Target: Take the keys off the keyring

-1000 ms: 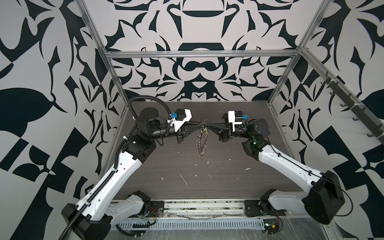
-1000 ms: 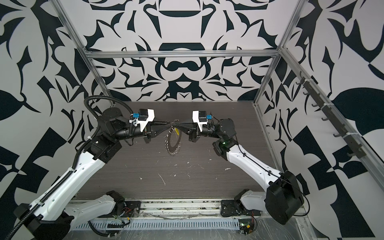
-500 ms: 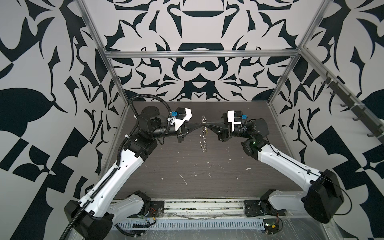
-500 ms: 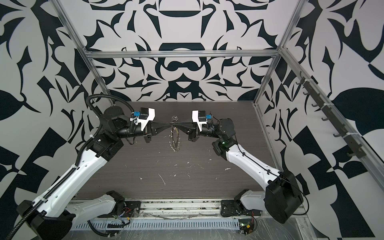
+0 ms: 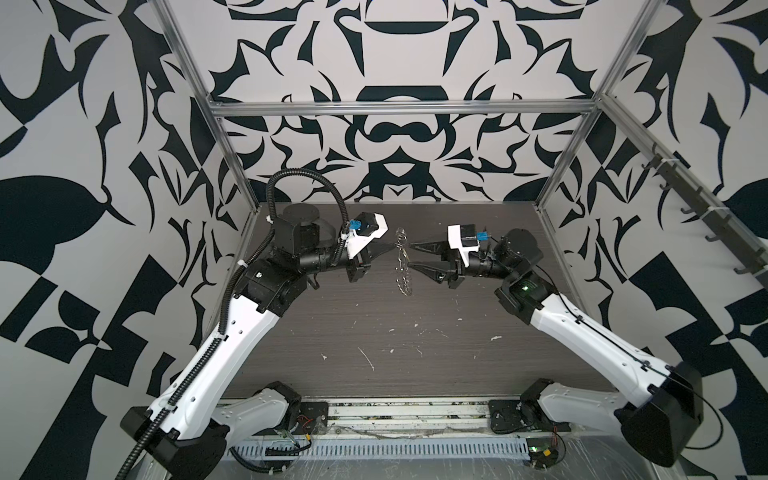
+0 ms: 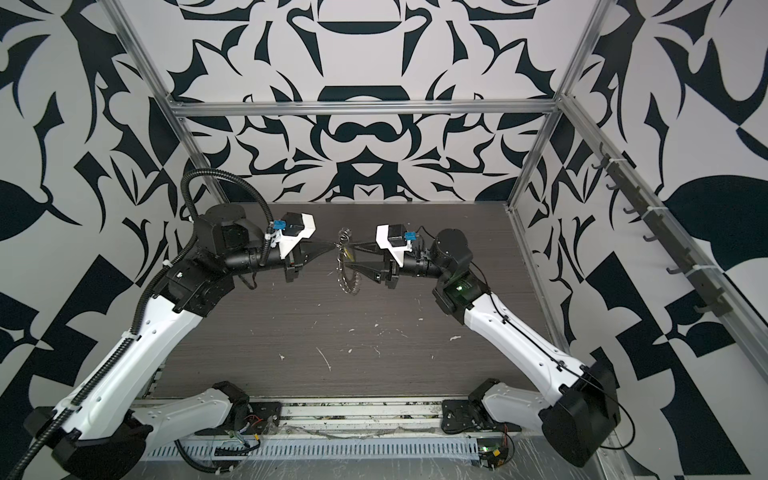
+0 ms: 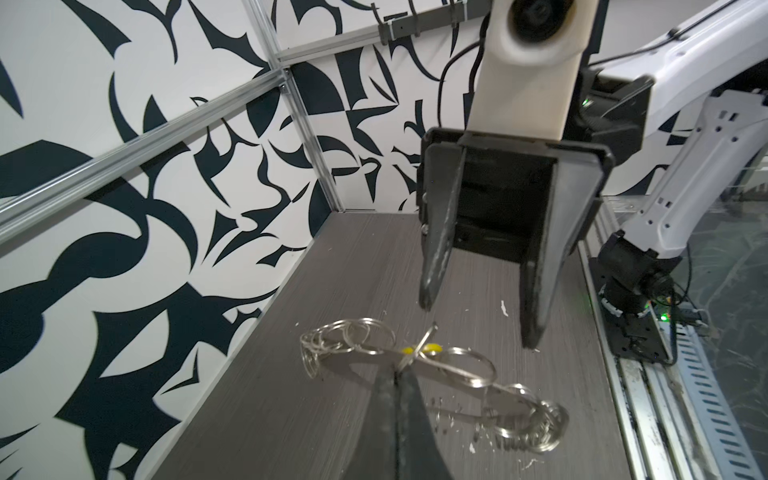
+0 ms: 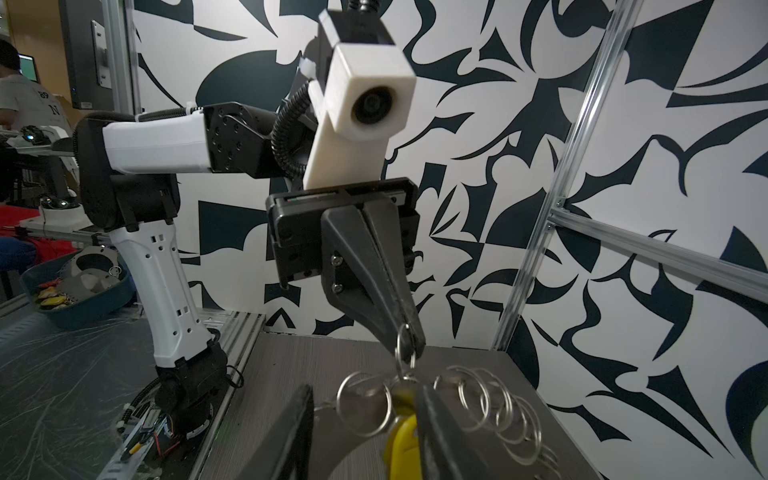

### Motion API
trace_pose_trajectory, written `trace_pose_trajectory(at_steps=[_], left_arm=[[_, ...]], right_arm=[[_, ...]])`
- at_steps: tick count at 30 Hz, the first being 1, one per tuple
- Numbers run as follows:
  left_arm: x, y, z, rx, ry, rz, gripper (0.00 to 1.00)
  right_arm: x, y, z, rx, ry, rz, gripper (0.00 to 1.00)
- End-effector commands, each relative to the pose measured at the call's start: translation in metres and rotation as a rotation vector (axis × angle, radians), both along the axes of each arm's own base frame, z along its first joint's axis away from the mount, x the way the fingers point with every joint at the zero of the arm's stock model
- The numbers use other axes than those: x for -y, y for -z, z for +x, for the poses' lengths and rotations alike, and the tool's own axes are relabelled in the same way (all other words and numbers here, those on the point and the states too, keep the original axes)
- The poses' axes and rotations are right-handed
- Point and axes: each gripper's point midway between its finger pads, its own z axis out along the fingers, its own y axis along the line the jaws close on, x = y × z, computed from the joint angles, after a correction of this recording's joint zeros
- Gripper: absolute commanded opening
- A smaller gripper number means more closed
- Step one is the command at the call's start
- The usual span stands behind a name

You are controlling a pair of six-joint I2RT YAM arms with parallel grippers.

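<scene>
Keys (image 8: 405, 440): yellow tag, bottom centre of the right wrist view, hanging below its small split ring (image 8: 404, 347). In the left wrist view I only get a sliver of yellow (image 7: 432, 348) at lower centre.

Left gripper (image 8: 409, 337) is clenched on that split ring, tips fully together. Its own camera shows the same: fingers (image 7: 411, 399) coming in from the bottom edge, no gap.

Keyring (image 5: 402, 266) hangs in the air from the same pinch point. In both top views it's just below frame centre (image 6: 345, 270), nearly edge-on, a thin vertical streak between the two grippers. The left wrist view shows the hoop (image 7: 465, 376) with small rings bunched at both ends.

Right gripper (image 5: 410, 255) is released, jaws well apart, tips pointing at the keyring from just right of it. In the right wrist view its fingers (image 8: 432, 428) straddle the tag. The tag is close against the right-of-frame finger; I can't tell if they touch.

Table (image 5: 374, 324) below is dark woodgrain, with white flecks (image 5: 368, 359) at lower centre.
</scene>
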Motion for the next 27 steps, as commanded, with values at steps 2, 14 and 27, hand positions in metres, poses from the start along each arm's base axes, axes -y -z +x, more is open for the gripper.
trace_pose_trajectory(at_steps=[2, 14, 27], left_arm=[[-0.006, 0.024, 0.006, -0.009, -0.058, 0.176, 0.0], [-0.001, 0.039, 0.014, -0.034, -0.107, 0.295, 0.0], [0.001, 0.042, 0.016, -0.045, -0.111, 0.291, 0.0]], right_arm=[[0.005, -0.011, 0.002, 0.029, 0.036, -0.058, 0.43], [-0.008, -0.006, 0.02, -0.073, 0.018, -0.098, 0.33], [-0.017, 0.015, 0.028, -0.127, 0.019, -0.136, 0.27]])
